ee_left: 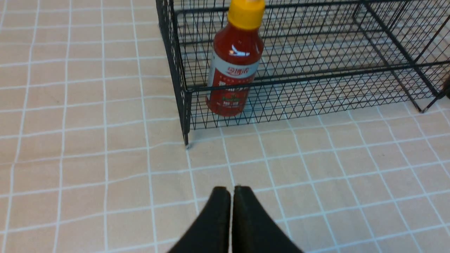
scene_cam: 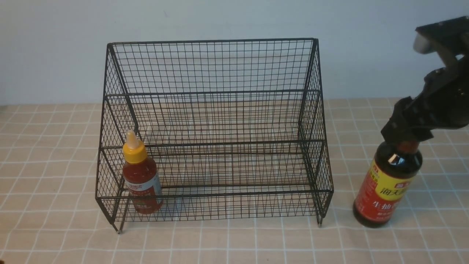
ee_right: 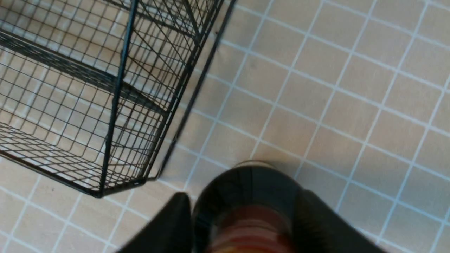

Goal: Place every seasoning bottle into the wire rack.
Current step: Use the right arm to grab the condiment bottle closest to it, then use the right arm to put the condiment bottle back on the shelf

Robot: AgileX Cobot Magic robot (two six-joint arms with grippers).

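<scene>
The soy bottle (scene_cam: 386, 187) stands upright inside right pincer (ee_right: 244, 202), grip unclear; left pincer (ee_left: 231, 191) closed.

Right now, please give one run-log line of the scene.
sauce bottle: in rack | soy bottle: outside rack | right gripper: at soy neck | left gripper: shut

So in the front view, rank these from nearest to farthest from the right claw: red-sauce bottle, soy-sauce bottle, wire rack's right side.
1. Soy-sauce bottle: directly below the right claw, its neck at the fingertips.
2. Wire rack's right side: just left of the soy bottle.
3. Red-sauce bottle: inside the rack's left end, farthest.
</scene>
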